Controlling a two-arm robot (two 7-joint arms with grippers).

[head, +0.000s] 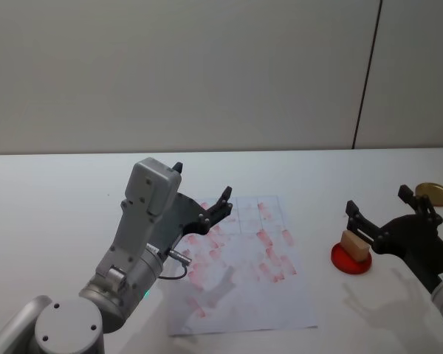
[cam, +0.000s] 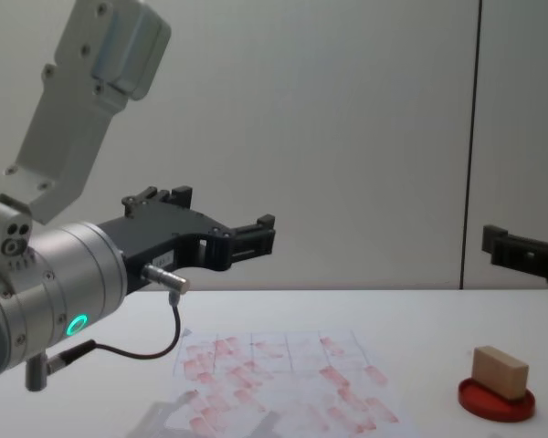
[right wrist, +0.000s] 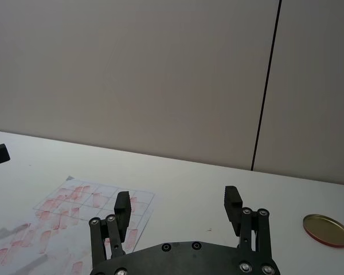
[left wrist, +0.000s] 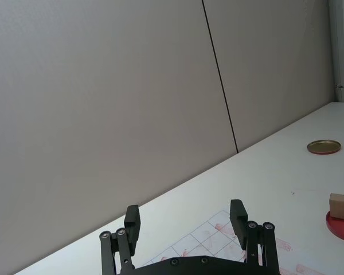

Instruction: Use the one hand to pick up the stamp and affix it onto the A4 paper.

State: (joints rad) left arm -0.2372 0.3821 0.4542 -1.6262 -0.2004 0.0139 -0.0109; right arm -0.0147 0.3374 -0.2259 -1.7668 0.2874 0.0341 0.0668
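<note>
The left tool point(head: 202, 182) is seen nearest, held raised over the left part of the A4 paper point(head: 244, 273), its fingers spread apart and nothing between them. The right tool point(head: 378, 200) is likewise held apart and empty, well above the bench point(head: 59, 199).

The stamp point(head: 355, 245) is found lying on the red ink pad point(head: 340, 258), to the right of the sheet and apart from it. It is placed just below and a little to the near side of the right tool, so that arm is judged the nearer by far. A descent is called for more than any reach. The stamp's long axis is seen running slantwise in the head view, and a turn of the wrist may be needed for the fingers to close across the narrow sides.

Bare bench is left between pad and paper for the carry leftward. The sheet is crowded with red prints, thinner toward its near edge. A gold lid point(head: 433, 193) lies farther off, clear of the path.
</note>
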